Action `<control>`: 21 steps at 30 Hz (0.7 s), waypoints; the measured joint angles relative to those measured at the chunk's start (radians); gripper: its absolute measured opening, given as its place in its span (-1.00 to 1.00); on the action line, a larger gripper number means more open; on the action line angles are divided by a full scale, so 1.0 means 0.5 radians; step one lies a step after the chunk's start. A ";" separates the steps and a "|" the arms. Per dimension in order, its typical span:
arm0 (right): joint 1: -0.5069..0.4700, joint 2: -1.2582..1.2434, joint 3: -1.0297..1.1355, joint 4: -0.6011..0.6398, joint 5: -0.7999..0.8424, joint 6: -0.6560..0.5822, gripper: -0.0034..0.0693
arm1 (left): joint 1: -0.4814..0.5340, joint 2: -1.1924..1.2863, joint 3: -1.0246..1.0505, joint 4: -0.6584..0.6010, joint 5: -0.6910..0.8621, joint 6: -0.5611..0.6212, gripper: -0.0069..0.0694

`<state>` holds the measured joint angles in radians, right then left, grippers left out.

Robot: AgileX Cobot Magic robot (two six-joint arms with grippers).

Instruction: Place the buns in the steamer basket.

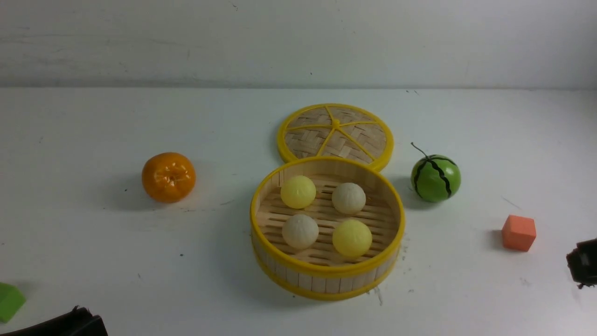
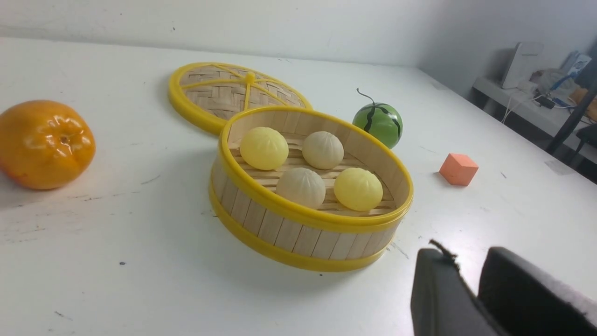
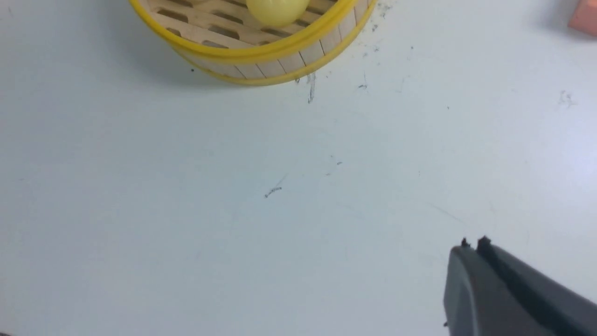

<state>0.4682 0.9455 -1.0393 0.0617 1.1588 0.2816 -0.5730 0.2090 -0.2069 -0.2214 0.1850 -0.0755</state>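
At the lower left edge of the front view lies a green block (image 1: 9, 301), and beside it the dark left tool (image 1: 70, 324) just enters the frame; in its wrist view its two pads (image 2: 443, 289) stand a little apart with nothing between them. Left of centre on the white bench (image 1: 93, 242) sits the orange tangerine (image 1: 168, 177). In the middle stands the steamer basket (image 1: 326, 275), and all four buns (image 1: 300, 231) lie on its slatted floor, two yellow and two cream set crosswise. The woven lid (image 1: 336, 135) lies flat just behind it, touching its rim. To the right sit the watermelon ball (image 1: 435, 178) and then an orange cube (image 1: 518, 233). At the right edge the right tool (image 1: 583, 263) is pressed together, empty.
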 joint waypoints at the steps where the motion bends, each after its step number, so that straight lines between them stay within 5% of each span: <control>1: 0.000 0.000 0.000 -0.003 0.007 0.000 -0.96 | 0.000 0.000 0.000 0.000 0.000 0.000 -0.47; 9: -0.366 -0.430 0.327 -0.101 -0.443 -0.189 -0.96 | 0.000 0.000 0.000 0.000 0.000 0.000 -0.47; 15: -0.857 -1.324 1.325 -0.123 -1.275 -0.424 -0.96 | 0.000 0.000 0.000 0.000 0.000 0.000 -0.46; 21: -1.010 -1.864 1.918 -0.150 -1.422 -0.437 -0.95 | 0.000 0.000 0.000 0.000 0.000 0.000 -0.44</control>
<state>-0.0370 0.0136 -0.0805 -0.0132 0.4477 0.0629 -0.5730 0.2090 -0.2069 -0.2214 0.1850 -0.0755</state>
